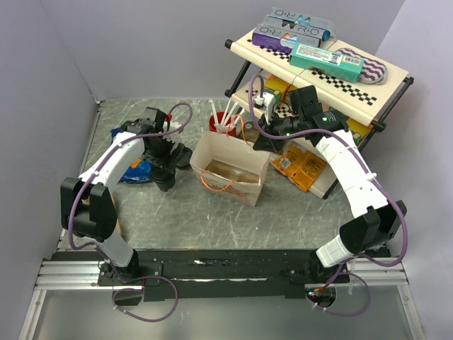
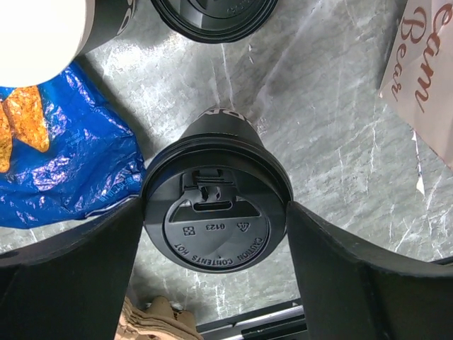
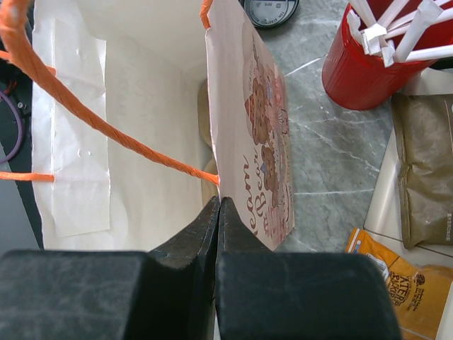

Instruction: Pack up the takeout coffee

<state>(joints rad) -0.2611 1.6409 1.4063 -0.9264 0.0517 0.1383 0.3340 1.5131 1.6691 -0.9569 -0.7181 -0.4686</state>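
The takeout coffee (image 2: 216, 219), a dark-sleeved cup with a round black lid, stands upright between the fingers of my left gripper (image 2: 216, 207). Both fingers press against the lid's rim. In the top view that gripper (image 1: 166, 176) is left of the paper bag (image 1: 230, 170), with the cup (image 1: 167, 185) under it. I cannot tell whether the cup rests on the table. My right gripper (image 3: 219, 202) is shut on the top edge of the bag's printed back wall (image 3: 258, 120), and it sits at the bag's far right corner in the top view (image 1: 263, 138). The bag is open, with orange handles.
An open cup with a cream inside (image 2: 35, 28) and a loose black lid (image 2: 212, 14) lie beyond the held cup. A blue snack bag (image 2: 64, 156) is to its left. A red cup with white straws (image 3: 368, 64) stands behind the bag. A snack shelf (image 1: 318, 64) is at back right.
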